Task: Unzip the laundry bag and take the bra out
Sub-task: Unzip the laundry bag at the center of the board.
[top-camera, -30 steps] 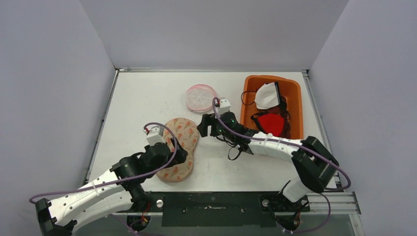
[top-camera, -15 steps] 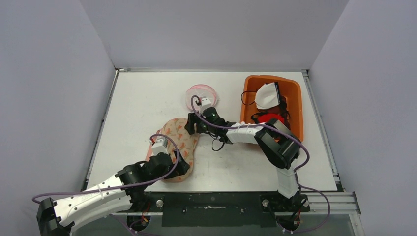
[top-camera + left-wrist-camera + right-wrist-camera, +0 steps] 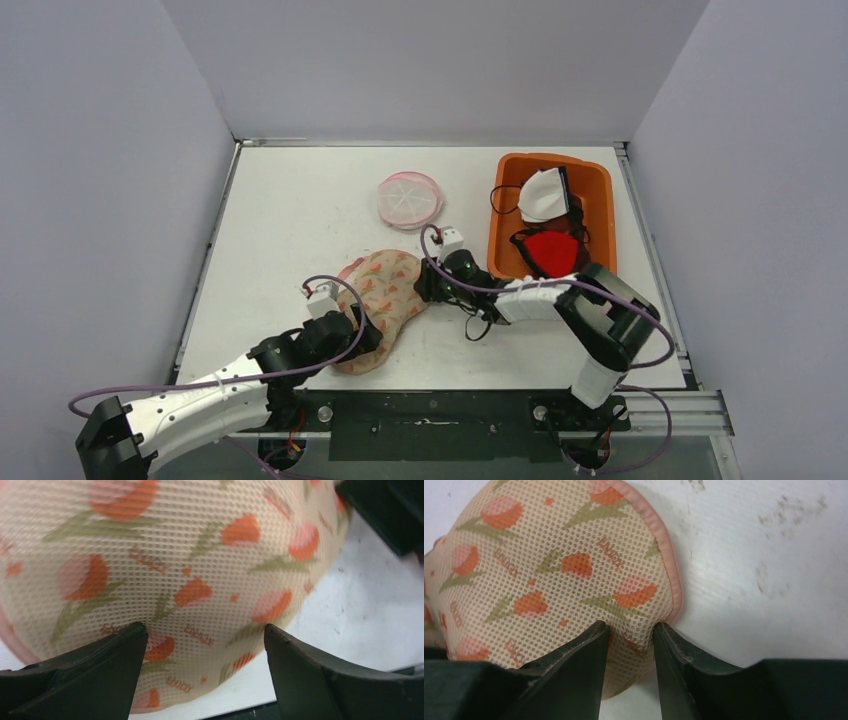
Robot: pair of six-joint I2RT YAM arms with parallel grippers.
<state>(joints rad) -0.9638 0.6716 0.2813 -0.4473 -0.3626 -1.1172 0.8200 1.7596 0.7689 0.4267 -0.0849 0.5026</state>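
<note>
Since a second ago: right gripper down from beside the pink round disc, laundry bag bent rightward at its far end. Pinches the bag's pink-trimmed rim between nearly closed fingers. Left gripper spread wide over the bag's near end, close to the front edge of the table. Bare tabletop to the left and behind. Orange bin at far right holds a white garment and a red garment. Bag contents hidden by mesh.
</note>
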